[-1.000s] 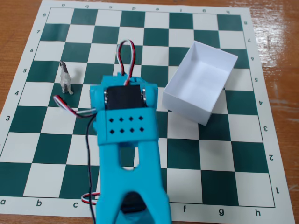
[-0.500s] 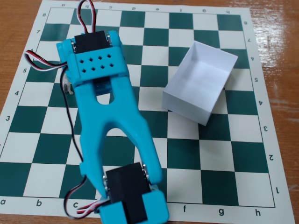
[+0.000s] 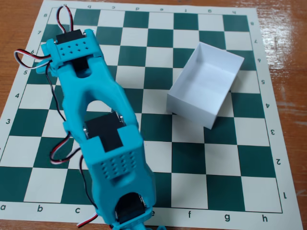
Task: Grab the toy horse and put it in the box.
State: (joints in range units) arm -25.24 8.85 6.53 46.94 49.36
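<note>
The white open-topped box [image 3: 206,84] stands on the chessboard right of centre, turned at an angle, and its inside looks empty. The turquoise arm [image 3: 98,129] stretches from the upper left of the board down to the bottom edge of the fixed view. Its gripper end is inside the frame, but the fingers do not show. The toy horse is not visible anywhere; it is hidden under the arm or out of view.
A green and white chessboard mat [image 3: 225,167] lies on a brown wooden table [image 3: 288,57]. Black, red and white servo wires [image 3: 60,153] loop beside the arm on its left.
</note>
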